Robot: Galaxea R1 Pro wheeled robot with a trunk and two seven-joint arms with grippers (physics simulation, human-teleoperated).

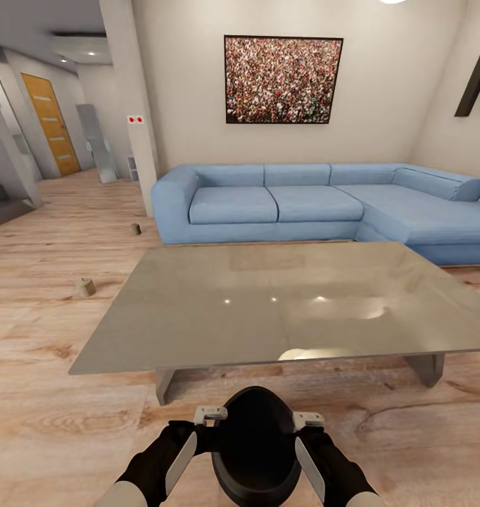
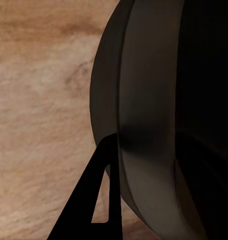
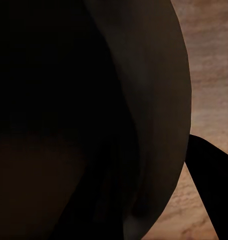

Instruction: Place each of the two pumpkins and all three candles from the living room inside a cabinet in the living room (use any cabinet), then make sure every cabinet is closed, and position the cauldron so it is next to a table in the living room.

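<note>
A black round cauldron (image 1: 255, 443) hangs over the wood floor just in front of the glossy grey table (image 1: 198, 310). My left gripper (image 1: 210, 417) is shut on its left rim and my right gripper (image 1: 307, 421) on its right rim. The left wrist view has the cauldron's dark wall (image 2: 149, 110) with one finger (image 2: 96, 200) outside it. In the right wrist view the cauldron (image 3: 144, 100) is very close, with a finger (image 3: 211, 170) outside the wall. Two tan candles lie on the floor to the left of the table: one near (image 1: 85, 286), one farther (image 1: 135, 229).
A blue corner sofa (image 1: 317, 204) stands behind the table against the wall. A pillar (image 1: 131, 105) rises left of the sofa, with a hallway and an orange door (image 1: 51, 123) beyond it. Open wood floor (image 1: 50, 331) spreads to the left.
</note>
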